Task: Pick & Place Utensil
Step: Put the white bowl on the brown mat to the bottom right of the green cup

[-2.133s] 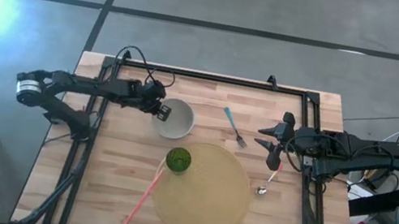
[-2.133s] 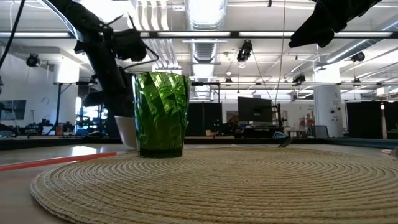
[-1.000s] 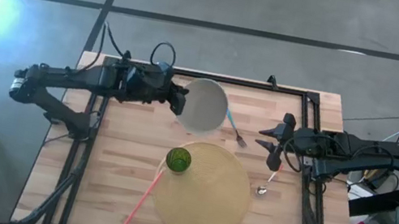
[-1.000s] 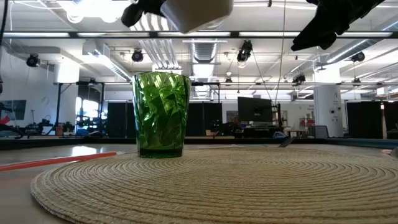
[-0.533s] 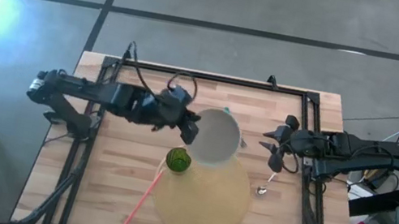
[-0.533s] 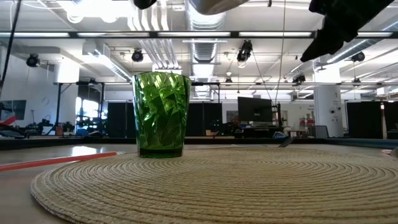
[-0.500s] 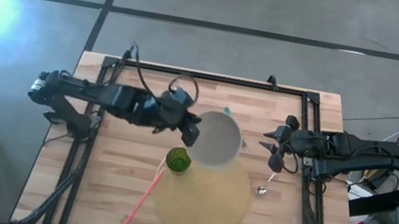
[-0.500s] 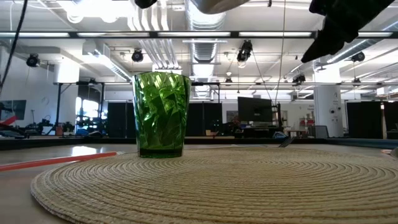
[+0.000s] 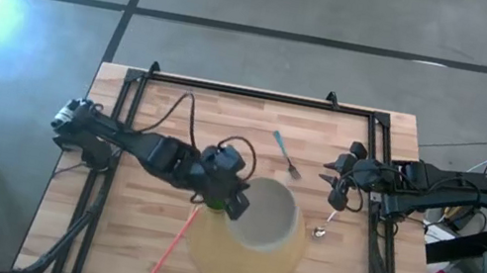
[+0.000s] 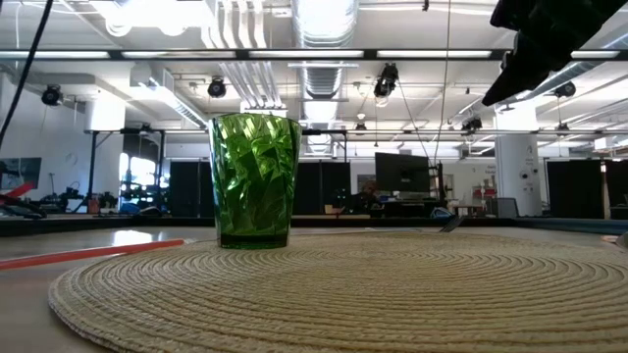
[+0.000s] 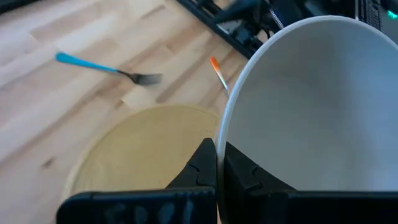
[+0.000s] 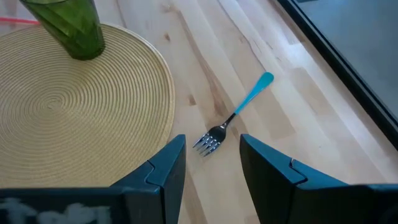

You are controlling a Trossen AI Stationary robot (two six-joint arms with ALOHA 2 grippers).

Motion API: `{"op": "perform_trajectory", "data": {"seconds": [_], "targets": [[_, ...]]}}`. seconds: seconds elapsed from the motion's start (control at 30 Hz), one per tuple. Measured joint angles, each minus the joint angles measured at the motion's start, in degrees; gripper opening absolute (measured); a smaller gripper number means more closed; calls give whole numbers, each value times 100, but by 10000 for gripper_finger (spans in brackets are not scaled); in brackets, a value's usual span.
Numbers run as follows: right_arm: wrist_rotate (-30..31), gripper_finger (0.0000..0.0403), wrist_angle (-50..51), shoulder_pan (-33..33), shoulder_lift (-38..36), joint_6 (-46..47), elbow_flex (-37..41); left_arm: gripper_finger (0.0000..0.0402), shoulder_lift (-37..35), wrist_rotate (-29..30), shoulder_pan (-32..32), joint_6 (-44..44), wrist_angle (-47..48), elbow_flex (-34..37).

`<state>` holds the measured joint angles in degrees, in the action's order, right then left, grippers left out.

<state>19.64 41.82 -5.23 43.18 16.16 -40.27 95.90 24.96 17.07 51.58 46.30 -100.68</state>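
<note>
My left gripper point(image 9: 236, 206) is shut on a white bowl point(image 9: 267, 216) and carries it above the round woven placemat point(image 9: 241, 262). A green tumbler point(image 10: 253, 181) stands on the mat's far-left part; in the high view my left wrist covers it. A blue-handled fork point(image 9: 286, 155) lies on the wood beyond the mat. An orange-handled spoon point(image 9: 326, 221) lies to the mat's right. My right gripper point(image 9: 328, 172) hovers open above the table, right of the fork point(image 12: 233, 118). My left gripper pinches the bowl's rim point(image 11: 219, 134), on the side toward the table's left. One finger point(image 11: 245, 177) is inside the bowl and one finger point(image 11: 199, 171) outside. It comes slanting from the left. The bowl is lifted clear above the mat, mouth roughly upward.
A long pink-red stick point(image 9: 173, 242) lies on the wood at the mat's left edge, also low in the low view point(image 10: 93, 253). A black frame point(image 9: 261, 94) runs along the table's far and side edges. Bare wood lies to the left of the mat.
My left gripper has carried the bowl from the table's far side toward the near edge and a little to the right, and now holds it over the placemat. The bowl has left the top of the low view. My right gripper has barely moved.
</note>
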Motion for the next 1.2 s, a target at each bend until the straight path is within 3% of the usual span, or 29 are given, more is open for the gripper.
{"op": "perform_trajectory", "data": {"seconds": [0.37,0.7,0.87,1.2], "targets": [[-4,148,139,0,0,37,0,0,347,268,526,1069,14,5],[-9,148,143,0,0,81,0,0,844,308,843,3451,-3,12],[-11,148,152,1,-2,81,0,0,1043,105,907,4103,37,20],[-13,148,195,0,-2,81,0,0,1132,-36,1024,5016,1048,20]]}}
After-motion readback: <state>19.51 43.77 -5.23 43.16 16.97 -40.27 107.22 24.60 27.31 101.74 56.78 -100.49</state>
